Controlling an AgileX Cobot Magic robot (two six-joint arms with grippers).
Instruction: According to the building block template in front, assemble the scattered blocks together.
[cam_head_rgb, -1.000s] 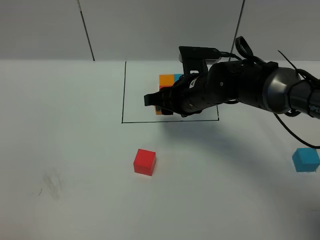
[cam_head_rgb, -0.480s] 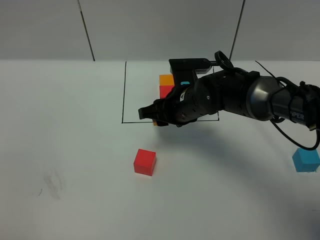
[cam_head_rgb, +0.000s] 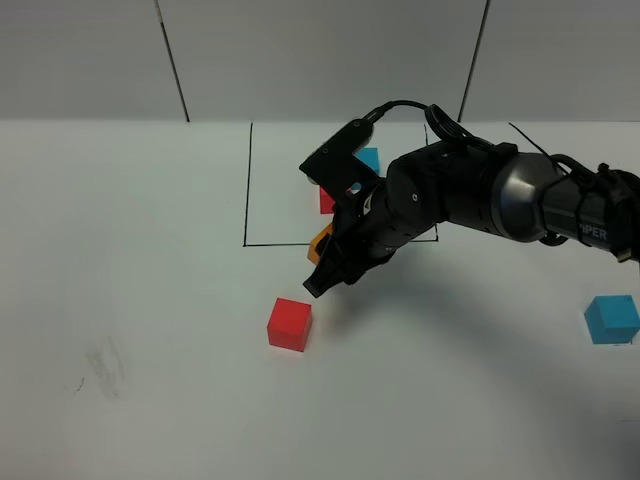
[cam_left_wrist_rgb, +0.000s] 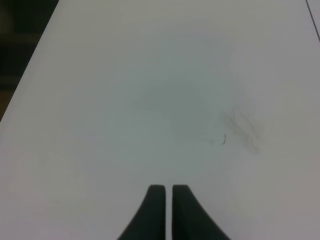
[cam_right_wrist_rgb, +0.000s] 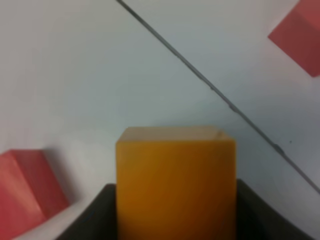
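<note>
One block in hand
Right jaws grip orange cube (cam_right_wrist_rgb: 175, 185) near red cube (cam_head_rgb: 289, 324); next, seat it flush. Left jaws closed.

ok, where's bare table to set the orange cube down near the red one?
The right gripper holds the orange cube. Free: the stretch between the red cube and the blue cube, and between the red cube and the smudge. Crowded: inside the black frame around the template, under the arm.

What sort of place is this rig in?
Probably a lab test bench: bare white table, a drawn black rectangle on it, a loose red cube and blue cube, plain grey wall panels behind.
</note>
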